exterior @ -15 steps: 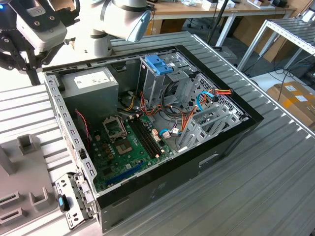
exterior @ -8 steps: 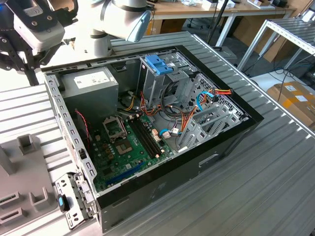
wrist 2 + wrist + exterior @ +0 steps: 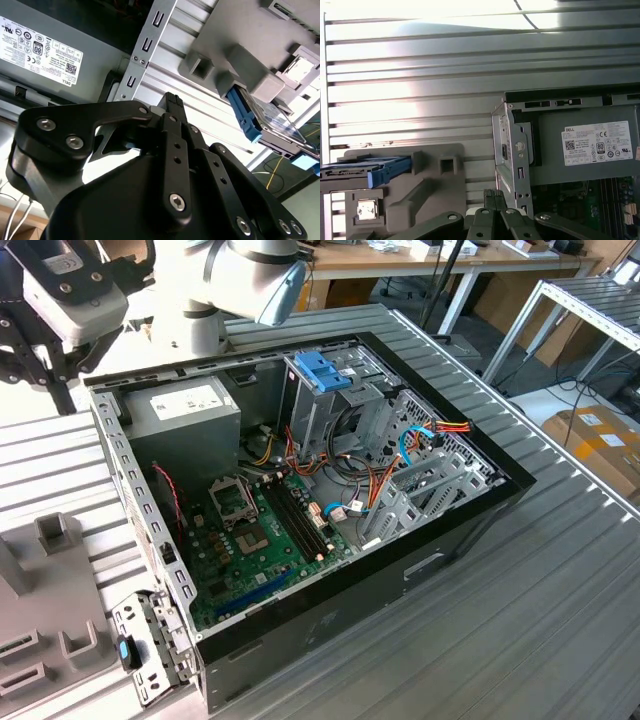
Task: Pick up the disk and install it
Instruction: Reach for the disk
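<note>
Disk (image 3: 385,172) stands on its edge in a slot of a grey holder (image 3: 420,200), its light-blue rail facing out and the dark metal body behind it. In the second wrist view the same disk (image 3: 267,122) leans in that holder (image 3: 235,55), apart from every part of the arm. In the exterior view the holder (image 3: 50,580) lies on the ribbed metal desk (image 3: 500,620) at the exterior view's left, just beside the open computer case (image 3: 330,610).

Above and behind the holder, the gripper (image 3: 493,192) hangs over the desk close to the case's perforated metal edge. Its two black fingers (image 3: 172,102) are pressed together and pinch nothing. It touches neither the disk nor the holder. The robot arm (image 3: 250,280) reaches in from the far side of the desk.

Inside the case, nearest the gripper, sits the grey power supply (image 3: 185,415) with a white label on top; both wrist views show it (image 3: 585,150). Next to it the green motherboard (image 3: 260,540) lies flat on the case floor. Farther toward the exterior view's right a broad blue handle (image 3: 322,370) tops a grey metal cage (image 3: 335,415), with orange and red cables (image 3: 445,427) running beside it. Well beyond the desk on the exterior view's right, a cardboard box (image 3: 600,435) rests on the floor.
</note>
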### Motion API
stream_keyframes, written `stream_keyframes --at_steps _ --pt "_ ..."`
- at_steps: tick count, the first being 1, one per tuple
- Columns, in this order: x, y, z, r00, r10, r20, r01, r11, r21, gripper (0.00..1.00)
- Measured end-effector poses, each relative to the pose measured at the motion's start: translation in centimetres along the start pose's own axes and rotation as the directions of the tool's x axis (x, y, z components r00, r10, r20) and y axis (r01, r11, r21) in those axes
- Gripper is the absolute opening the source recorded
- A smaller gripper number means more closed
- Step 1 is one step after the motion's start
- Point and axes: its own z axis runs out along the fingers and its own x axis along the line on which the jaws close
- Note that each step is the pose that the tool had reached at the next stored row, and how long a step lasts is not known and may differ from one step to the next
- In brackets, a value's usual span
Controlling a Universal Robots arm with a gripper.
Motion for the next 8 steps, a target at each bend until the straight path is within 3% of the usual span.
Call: stream_keyframes --at_steps 8 --pt "0.39 -0.03 -0.01 1.0000 0.000 0.0000 0.000 1.0000 0.0000 0.11"
